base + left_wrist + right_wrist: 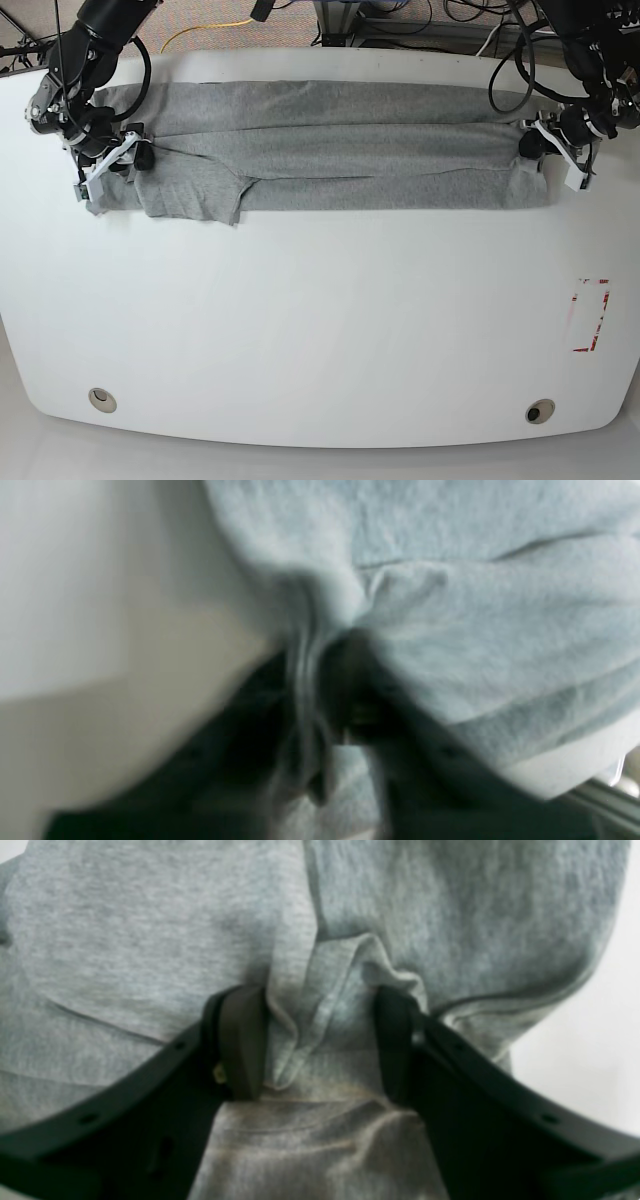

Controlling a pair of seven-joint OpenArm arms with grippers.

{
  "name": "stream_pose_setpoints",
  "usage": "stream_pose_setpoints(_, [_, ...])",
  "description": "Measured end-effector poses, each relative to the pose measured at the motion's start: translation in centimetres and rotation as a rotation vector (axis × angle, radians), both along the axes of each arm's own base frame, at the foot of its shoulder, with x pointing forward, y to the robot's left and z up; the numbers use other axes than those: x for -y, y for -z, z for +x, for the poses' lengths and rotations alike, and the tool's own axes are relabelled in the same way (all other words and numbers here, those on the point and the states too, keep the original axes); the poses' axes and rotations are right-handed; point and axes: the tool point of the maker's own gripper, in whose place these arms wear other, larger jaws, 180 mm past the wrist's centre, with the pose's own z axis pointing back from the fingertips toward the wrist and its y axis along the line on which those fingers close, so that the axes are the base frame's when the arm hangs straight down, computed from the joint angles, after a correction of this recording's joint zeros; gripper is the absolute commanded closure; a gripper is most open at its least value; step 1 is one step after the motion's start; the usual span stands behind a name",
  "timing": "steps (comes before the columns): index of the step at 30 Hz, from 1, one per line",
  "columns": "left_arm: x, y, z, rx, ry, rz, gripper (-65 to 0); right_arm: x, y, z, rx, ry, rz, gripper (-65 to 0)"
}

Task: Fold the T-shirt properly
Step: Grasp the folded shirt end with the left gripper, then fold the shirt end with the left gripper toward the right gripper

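The grey T-shirt (340, 150) lies folded into a long band across the far part of the white table (320, 330), plain side up, with one sleeve flap hanging toward me near its left end. At the band's right end, my left gripper (532, 146) is shut on the cloth. Its wrist view is blurred but shows the dark fingers (350, 690) pinching a gathered fold of the T-shirt (475, 630). At the left end, my right gripper (140, 157) stands open at the T-shirt (150, 940). Its jaws stand half apart, and loose folds of fabric lie in the gap of the right gripper (320, 1040).
A red-and-white marked patch (590, 315) sits on the table at the right. Two round holes (101, 399) (540, 411) are near the front edge. Cables and equipment lie behind the far edge.
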Motion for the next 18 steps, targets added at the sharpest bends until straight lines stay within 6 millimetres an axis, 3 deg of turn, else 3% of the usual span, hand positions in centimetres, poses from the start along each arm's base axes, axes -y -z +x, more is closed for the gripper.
stream_pose_setpoints(6, [1.5,-0.7,-0.1,0.005,0.034,0.037,-0.6,0.0,0.0,0.0,0.0,0.0,0.0,-33.6])
stream_pose_setpoints(11, [2.2,-3.4,-0.2,0.038,0.096,0.137,-0.8,0.0,0.0,0.0,0.0,-0.001,-0.001,-33.6])
stream_pose_setpoints(14, [3.4,-5.4,0.4,0.08,0.132,0.174,-0.8,0.0,0.0,0.0,0.0,0.0,0.0,-33.6])
stream_pose_setpoints(18, [6.3,-6.6,0.7,0.092,0.218,0.199,-0.8,0.0,0.0,0.0,0.001,0.001,0.0,-33.6])
